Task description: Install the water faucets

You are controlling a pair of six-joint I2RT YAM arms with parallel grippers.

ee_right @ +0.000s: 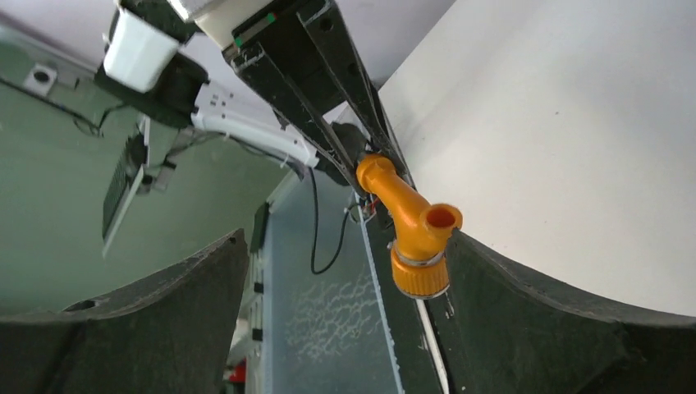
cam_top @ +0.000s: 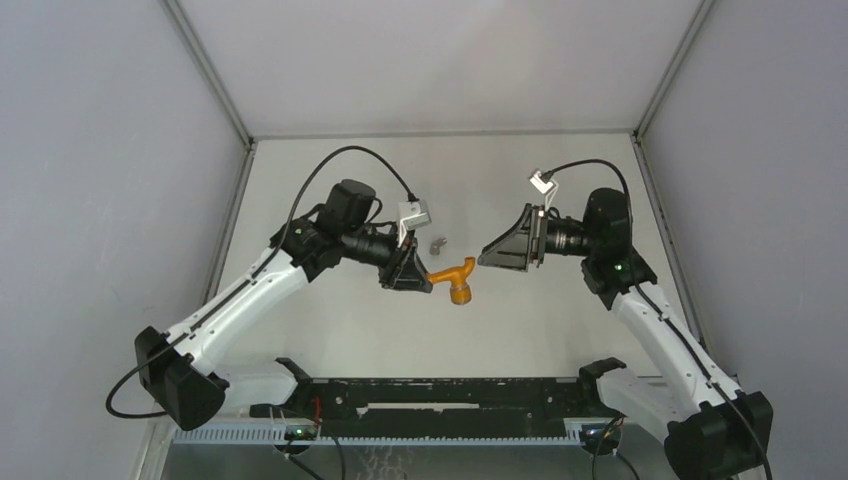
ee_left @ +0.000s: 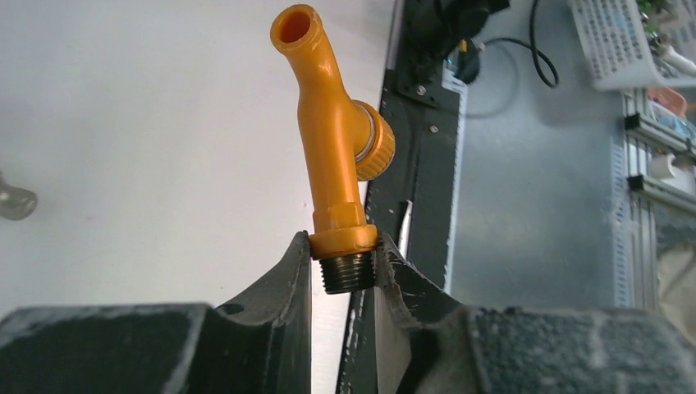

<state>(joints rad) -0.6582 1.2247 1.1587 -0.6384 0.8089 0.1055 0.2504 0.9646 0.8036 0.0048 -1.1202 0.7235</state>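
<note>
Orange plastic marks the tap (cam_top: 455,278), which sits between the two arms over the middle of the counter (cam_top: 500,180). The left tool (cam_top: 418,276) is clamped on it. In the left wrist view its two fingers (ee_left: 297,271) pinch the orange collar at the tap's base, and the black threaded stub sits between the fingers. From that grip (ee_left: 345,264) the tap (ee_left: 328,123) stands out along the tool's axis. Its body bends near the far end to an open round mouth, and a knurled orange cap with a silvery ring behind it juts off one side.

The right tool (cam_top: 488,256) is spread wide, holding nothing, and points at the tap from the opposite side, near it but not touching. Seen from the right wrist (ee_right: 349,246), the tap (ee_right: 410,222) hangs between the parted fingers, mouth turned to the camera and cap pointing down.

The grey fitting (cam_top: 436,243) lies on the counter just beyond the left tool, apart from the tap. In the left wrist view it shows at the left edge (ee_left: 15,201), partly cut off. How high the tap is above the counter cannot be told.
</note>
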